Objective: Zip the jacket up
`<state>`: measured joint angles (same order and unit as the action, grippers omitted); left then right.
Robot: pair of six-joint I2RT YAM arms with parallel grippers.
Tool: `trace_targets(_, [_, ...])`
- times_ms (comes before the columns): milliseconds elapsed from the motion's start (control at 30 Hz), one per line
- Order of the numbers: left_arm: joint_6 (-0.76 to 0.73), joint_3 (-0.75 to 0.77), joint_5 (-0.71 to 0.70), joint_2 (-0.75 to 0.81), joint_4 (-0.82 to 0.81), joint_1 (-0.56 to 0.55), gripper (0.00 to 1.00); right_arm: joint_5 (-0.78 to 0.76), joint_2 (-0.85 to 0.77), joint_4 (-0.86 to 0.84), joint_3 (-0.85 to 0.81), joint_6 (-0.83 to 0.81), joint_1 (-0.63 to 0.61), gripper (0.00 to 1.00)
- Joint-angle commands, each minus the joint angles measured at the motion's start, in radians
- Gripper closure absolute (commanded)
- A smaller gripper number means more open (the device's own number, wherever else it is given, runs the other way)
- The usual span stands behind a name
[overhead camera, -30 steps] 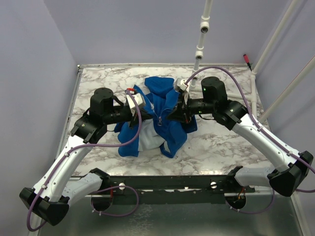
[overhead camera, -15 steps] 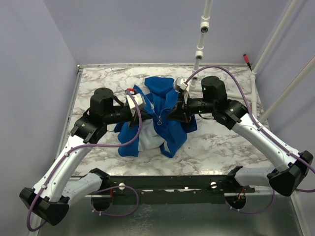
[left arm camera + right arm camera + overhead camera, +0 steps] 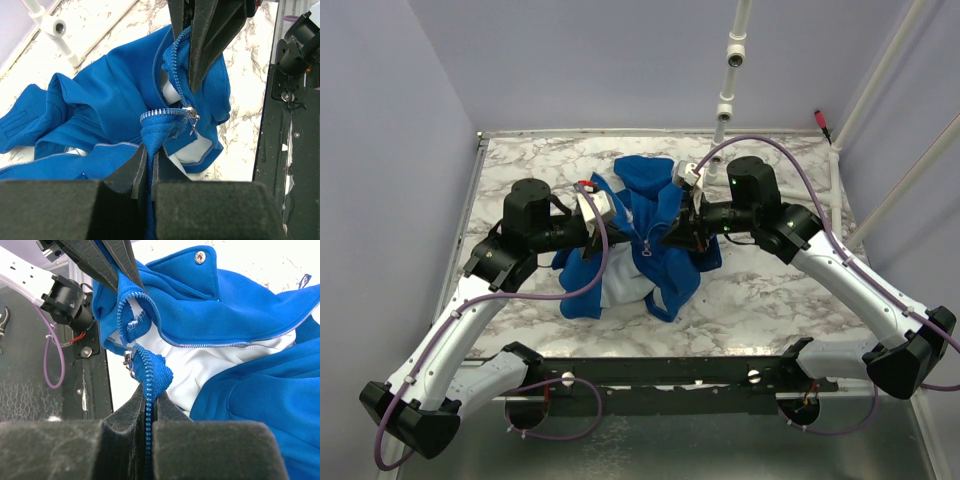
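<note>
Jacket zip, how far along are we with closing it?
Done: both grips are set, the left pincer shut on the jacket beside the slider, the right pincer shut on the zipper tape. In hand: the front held between them. Left: nearly all the zipping; the slider sits low and the teeth above it stand apart.

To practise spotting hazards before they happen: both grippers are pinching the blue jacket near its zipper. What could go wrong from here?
1. The left gripper and right gripper each pinch only a thin edge of the jacket; under tension it may slip out.
2. The zipper slider hangs ungripped, so pulling may just stretch cloth.
3. Bunched fabric beside the slider could jam in the teeth.
</note>
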<state>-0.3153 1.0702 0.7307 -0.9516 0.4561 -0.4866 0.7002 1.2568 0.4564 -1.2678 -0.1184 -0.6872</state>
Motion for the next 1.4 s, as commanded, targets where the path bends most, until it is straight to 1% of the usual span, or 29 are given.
trace_targets(0, [-0.012, 0.012, 0.007, 0.001, -0.003, -0.003, 1.00, 0.003, -0.011, 0.003, -0.001, -0.006, -0.008, 0.99])
trace_targets(533, [-0.018, 0.002, 0.009, 0.004, -0.004, -0.003, 1.00, 0.042, 0.019, -0.026, -0.039, 0.008, -0.021, 0.99])
trace_targets(900, [-0.017, -0.003, 0.009, 0.007, -0.004, -0.003, 1.00, 0.021, -0.007, -0.048, -0.025, 0.016, -0.023, 0.99])
trace_targets(1167, [-0.017, -0.004, 0.010, 0.007, -0.003, -0.004, 1.00, 0.038, -0.017, -0.058, -0.024, 0.023, -0.022, 0.99])
trace_targets(1367, [-0.024, -0.005, 0.011, 0.008, -0.002, -0.002, 1.00, 0.007, -0.023, -0.052, -0.019, 0.026, -0.023, 0.99])
